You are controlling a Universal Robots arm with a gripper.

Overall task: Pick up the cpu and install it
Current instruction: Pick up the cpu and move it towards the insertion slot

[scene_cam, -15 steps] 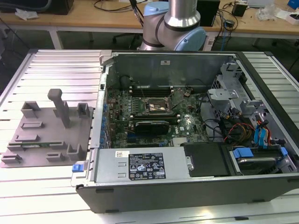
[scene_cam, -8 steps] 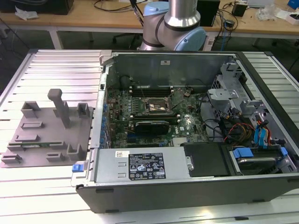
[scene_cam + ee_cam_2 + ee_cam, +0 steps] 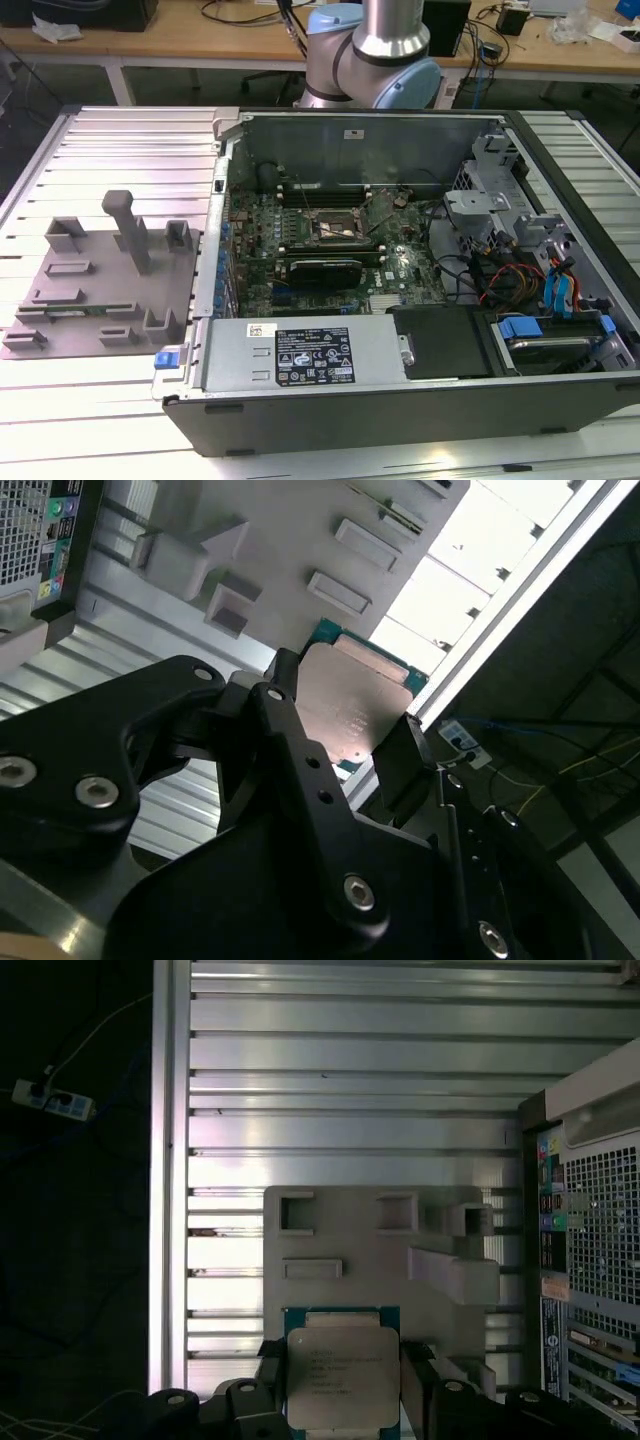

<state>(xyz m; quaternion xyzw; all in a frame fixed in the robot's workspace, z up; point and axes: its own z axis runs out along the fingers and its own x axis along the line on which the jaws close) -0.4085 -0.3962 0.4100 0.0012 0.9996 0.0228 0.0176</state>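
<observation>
In both wrist views the cpu [image 3: 343, 1375] [image 3: 352, 702], a flat square chip with a pale silvery top and a green edge, sits between my gripper's two black fingers. My gripper [image 3: 343, 1380] [image 3: 345, 710] is shut on its opposite sides and holds it well above the grey fixture tray [image 3: 370, 1245] [image 3: 300, 540]. In the exterior view the same tray [image 3: 100, 285] lies on the ribbed table at that view's left. The dark socket frame [image 3: 335, 228] sits in the middle of the motherboard inside the open computer case [image 3: 400, 400].
The arm's base [image 3: 375, 55] stands behind the case. A tall post rises from the tray. Inside the case are a card [image 3: 325, 270], cables [image 3: 500, 275] and drive bays [image 3: 545, 330]. The table's edge [image 3: 170, 1160] drops to a dark floor with a power strip [image 3: 45, 1100].
</observation>
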